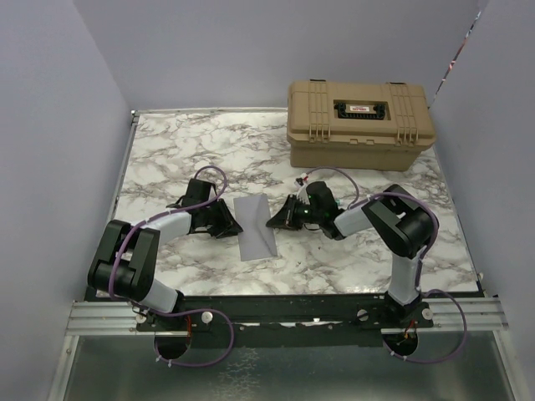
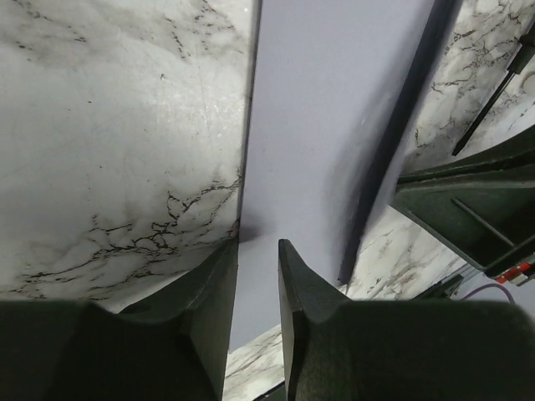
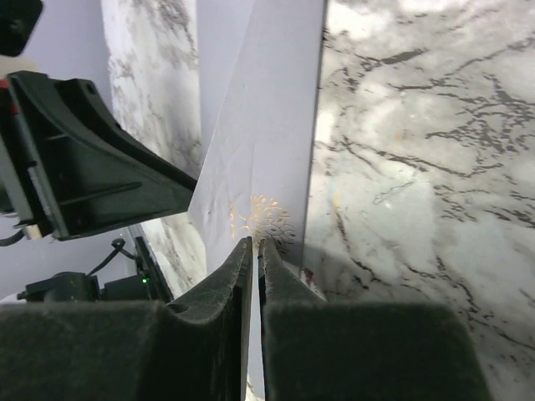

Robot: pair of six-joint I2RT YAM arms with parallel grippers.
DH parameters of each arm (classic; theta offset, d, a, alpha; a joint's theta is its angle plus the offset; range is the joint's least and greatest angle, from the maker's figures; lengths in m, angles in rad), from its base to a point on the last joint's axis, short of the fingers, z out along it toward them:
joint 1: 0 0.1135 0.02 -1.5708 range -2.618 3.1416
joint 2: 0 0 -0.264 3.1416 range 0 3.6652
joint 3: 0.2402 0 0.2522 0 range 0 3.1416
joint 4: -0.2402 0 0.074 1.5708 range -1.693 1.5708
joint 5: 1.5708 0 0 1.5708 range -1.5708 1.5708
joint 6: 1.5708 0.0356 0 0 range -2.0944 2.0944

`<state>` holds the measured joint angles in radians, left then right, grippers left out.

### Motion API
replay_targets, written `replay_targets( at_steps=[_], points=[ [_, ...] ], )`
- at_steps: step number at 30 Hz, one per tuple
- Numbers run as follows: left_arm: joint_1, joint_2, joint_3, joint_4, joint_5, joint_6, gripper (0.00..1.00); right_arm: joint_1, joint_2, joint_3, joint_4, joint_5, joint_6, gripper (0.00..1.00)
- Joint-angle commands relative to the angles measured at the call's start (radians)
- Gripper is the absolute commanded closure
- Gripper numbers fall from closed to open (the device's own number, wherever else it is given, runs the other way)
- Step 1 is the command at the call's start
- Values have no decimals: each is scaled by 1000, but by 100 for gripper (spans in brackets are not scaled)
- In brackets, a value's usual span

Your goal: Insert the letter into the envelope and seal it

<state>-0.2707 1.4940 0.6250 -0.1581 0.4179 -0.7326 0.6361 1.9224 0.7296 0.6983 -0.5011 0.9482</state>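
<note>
You have the envelope [image 1: 257, 227] lying on the counter [image 1: 175, 159] between the two arms. No tan sheet shows in any of the three views, so I judge that the letter is already inside the envelope, though nothing here proves it. Your right tool [image 3: 255, 244] is pressed together on the envelope's edge on its own side, pinching the paper. That side seems raised off the counter, going by the dark shadow beneath it. Your left tool [image 2: 257, 251] stands slightly apart at the opposite edge, with grey paper showing in the gap, and it clamps nothing that I can see. I cannot tell whether the flap is folded down. Sealing looks like the part left to you: flap over, then pressed flat.
</note>
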Motion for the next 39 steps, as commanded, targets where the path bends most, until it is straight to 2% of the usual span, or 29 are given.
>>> replay_targets(
  at_steps=[1, 7, 14, 20, 27, 32, 36, 39],
  points=[
    [-12, 65, -42, -124, -115, 41, 71, 13, 32, 38, -109, -11, -57, 91],
    [-12, 69, -34, -124, -107, 39, 71, 44, 13, 95, -299, 92, -160, 91],
    [-11, 33, 60, -174, -78, 31, 71, 101, -8, 199, -621, 364, -345, 91],
    [-10, 21, 163, -215, -18, 6, 70, 162, -2, 283, -773, 533, -551, 83],
    [-10, 77, 276, -196, -1, 2, 71, 230, 26, 323, -816, 633, -676, 78],
    [-14, 187, 295, -26, 71, -17, 71, 246, 33, 317, -789, 660, -726, 78],
    [-26, 316, 353, 53, 152, -58, 72, 262, 48, 315, -770, 718, -770, 79],
    [-38, 349, 384, 93, 167, -78, 74, 264, 51, 303, -747, 746, -783, 79]
  ],
)
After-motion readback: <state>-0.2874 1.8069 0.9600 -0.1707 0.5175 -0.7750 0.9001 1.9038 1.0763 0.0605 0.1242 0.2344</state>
